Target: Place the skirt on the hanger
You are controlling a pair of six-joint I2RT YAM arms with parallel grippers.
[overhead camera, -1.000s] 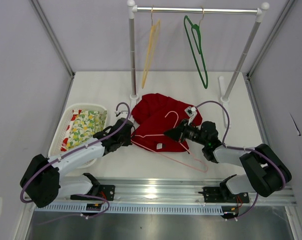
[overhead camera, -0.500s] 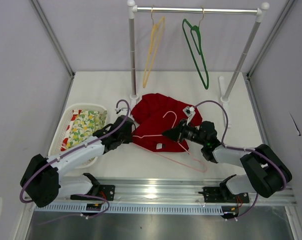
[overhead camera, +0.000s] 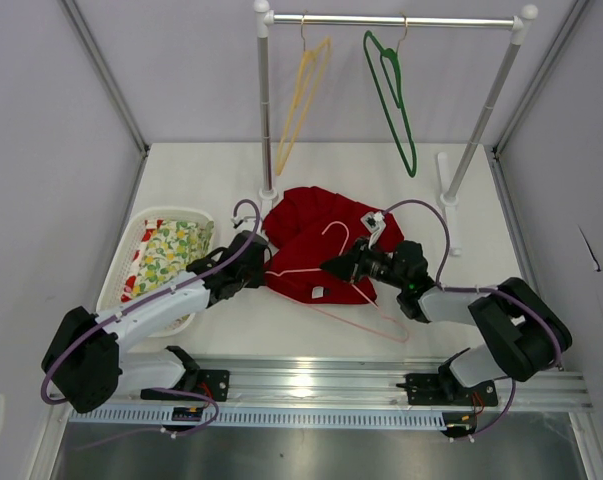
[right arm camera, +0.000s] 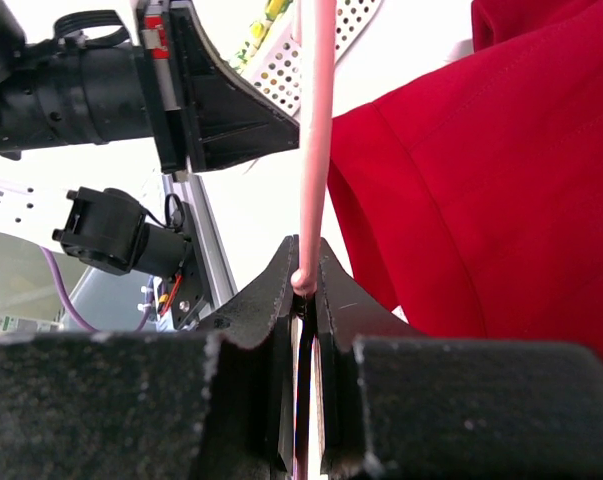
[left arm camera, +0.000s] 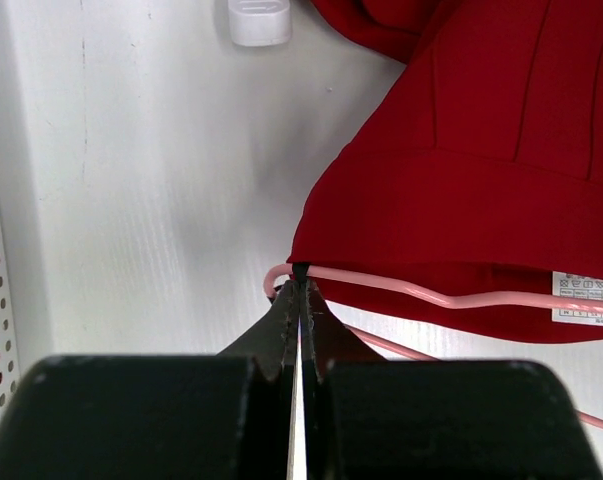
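We have both arms on the pale pink wire hanger [left arm camera: 431, 298], and the left is also on the red skirt [overhead camera: 321, 240]. The left gripper [left arm camera: 299, 285] has its jaws pressed together on the hanger's rounded corner and the skirt's left edge. In its wrist view the wire runs away to the right from that pinch, along the skirt's near hem. The right gripper [right arm camera: 304, 290] has its jaws drawn narrow around the wire. The thin rod sits between the fingertips and runs straight away from them, with the skirt lying to the right of it.

From above, the skirt lies bunched and folded on the table [overhead camera: 231, 180]. The hanger rests partly on top of the skirt's near half, with its small hook over the cloth near the skirt's middle. The hanger's long axis runs left to right, and the left gripper [overhead camera: 262, 270] and right gripper [overhead camera: 328, 267] hold it at two points along that line. The bottom bar trails off past the skirt's near right edge.

We judge that the next move turns on this: the hanger sits over the cloth, not inside it. The skirt's bulk lies on the far side of both sets of jaws, so we reckon one arm must let go of the wire to lift the fabric.
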